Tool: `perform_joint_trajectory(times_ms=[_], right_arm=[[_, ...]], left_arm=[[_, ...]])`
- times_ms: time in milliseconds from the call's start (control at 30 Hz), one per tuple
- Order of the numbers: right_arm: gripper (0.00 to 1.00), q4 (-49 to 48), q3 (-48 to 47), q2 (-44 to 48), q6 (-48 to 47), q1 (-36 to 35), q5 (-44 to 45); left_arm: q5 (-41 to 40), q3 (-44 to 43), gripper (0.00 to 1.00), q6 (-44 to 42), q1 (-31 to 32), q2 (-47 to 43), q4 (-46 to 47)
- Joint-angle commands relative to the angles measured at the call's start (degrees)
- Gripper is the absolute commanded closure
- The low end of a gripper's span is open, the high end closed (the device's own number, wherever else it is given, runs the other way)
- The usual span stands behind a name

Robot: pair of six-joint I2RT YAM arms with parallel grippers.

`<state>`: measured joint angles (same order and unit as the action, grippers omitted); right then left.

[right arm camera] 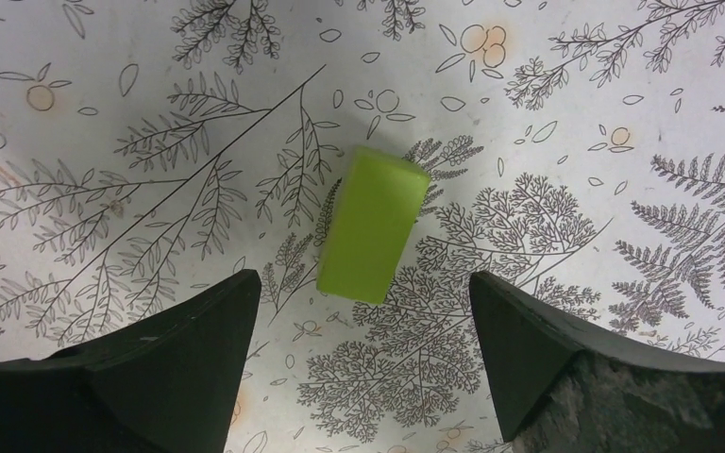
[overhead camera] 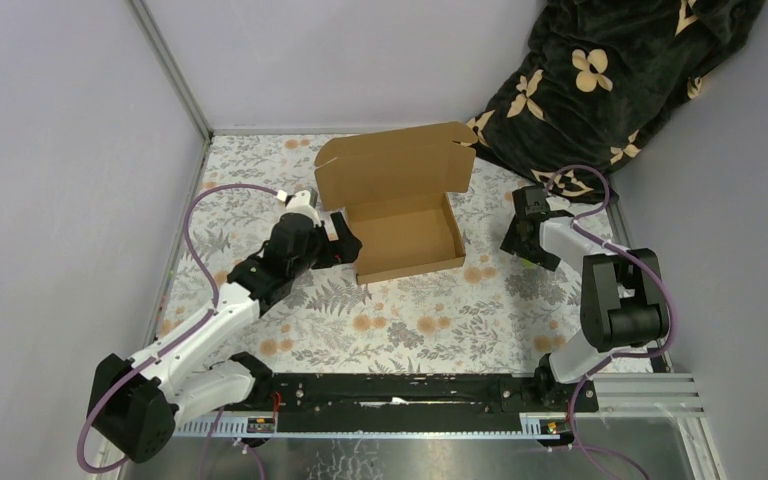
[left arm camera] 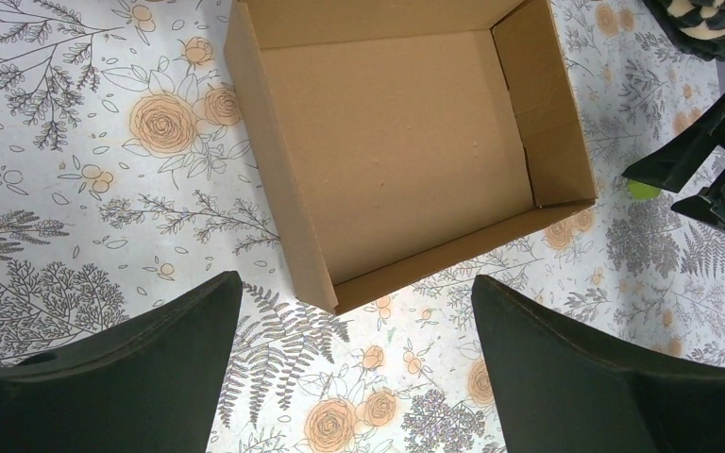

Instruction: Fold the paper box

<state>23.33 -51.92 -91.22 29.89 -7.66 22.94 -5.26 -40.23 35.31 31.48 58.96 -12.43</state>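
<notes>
Paper box (overhead camera: pixel 405 238): it stands about the middle of the counter (overhead camera: pixel 410 320), a little toward the far side; the four walls are up and make a shallow tray; the lid stands raised at the far wall, with small flaps at its ends; the inside is bare brown cardboard (left arm camera: pixel 396 142)

Left tool (overhead camera: pixel 348 243): it is just beside the near-left corner of the box; in the left wrist view the two dark fingers (left arm camera: pixel 151 359) are spread wide, one on each side of that corner, with nothing between them; they look apart from the cardboard, though I cannot tell this for sure

Left tool in its own view (left arm camera: pixel 354 283): it looks down on the corner and on the near wall of the box

Right tool (overhead camera: pixel 525 250): it is to the right of the box and well apart from it, pointing down at the counter; its fingers (right arm camera: pixel 170 368) are spread and hold nothing; it shows also at the right edge of the left wrist view (left arm camera: pixel 708 175)

Green block (right arm camera: pixel 375 224): a small lime-green piece that lies on the counter under the right tool, in the gap between the fingers, touching neither; seen also as a small spot (left arm camera: pixel 640 191)

Counter cover: white cloth with grey ferns and orange roses

Dark blanket (overhead camera: pixel 600 80): heaped at the far right corner; black with beige flower shapes
</notes>
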Motion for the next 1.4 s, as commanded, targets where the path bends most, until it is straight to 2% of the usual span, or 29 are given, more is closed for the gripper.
perform_joint_trajectory(times_ms=[0,167,233,300,367,400,467,500,633,833,967,1133,1367], right_arm=[[0.12,-2.0,-0.5,-1.3,1.6,1.3,-0.2],[0.19,-2.5,-0.4,-2.2,2.0,2.4,-0.5],[0.31,-3.2,0.0,-2.0,1.9,2.8,-1.1],[0.36,-3.5,0.0,-2.5,1.9,3.4,-1.6],[0.47,-4.0,0.3,-2.6,1.8,3.7,-2.1],[0.55,-4.2,0.4,-2.4,1.7,3.8,-2.2],[0.78,-4.6,1.0,-1.7,1.5,3.9,-2.1],[0.85,-4.8,1.3,-1.2,1.3,3.9,-1.9],[0.99,-4.9,2.1,1.8,-0.5,3.9,-2.8],[1.0,-4.6,2.0,13.6,-4.2,3.4,-12.1],[1.0,0.0,-4.4,17.1,-5.6,-0.3,-14.8],[1.0,5.0,-16.2,13.1,-7.1,-10.8,-15.3],[1.0,1.8,-24.2,3.6,-7.3,-21.7,-17.5]], left_arm=[[0.7,-0.1,0.01,0.0,0.3,0.3,2.9],[0.8,-0.9,0.01,-0.1,0.3,1.0,2.7],[0.6,-1.1,0.01,-0.1,0.3,1.1,2.6],[0.5,-1.2,0.01,-0.1,0.3,1.3,2.6],[0.5,-1.1,0.01,0.0,0.3,1.5,2.7],[0.5,-1.0,0.01,0.1,0.4,1.5,2.7],[0.3,-0.5,0.01,0.2,0.5,1.3,2.7],[0.3,-0.3,0.01,0.3,0.5,1.1,2.6],[-0.3,0.1,0.01,0.5,0.8,0.5,2.3],[-0.9,-0.2,0.01,0.6,1.2,0.6,2.1],[1.6,-0.5,0.01,0.6,1.2,2.5,5.5],[0.8,-5.2,0.01,-0.7,1.3,6.3,5.0],[-2.6,-10.2,0.01,0.2,1.3,2.1,0.1]])
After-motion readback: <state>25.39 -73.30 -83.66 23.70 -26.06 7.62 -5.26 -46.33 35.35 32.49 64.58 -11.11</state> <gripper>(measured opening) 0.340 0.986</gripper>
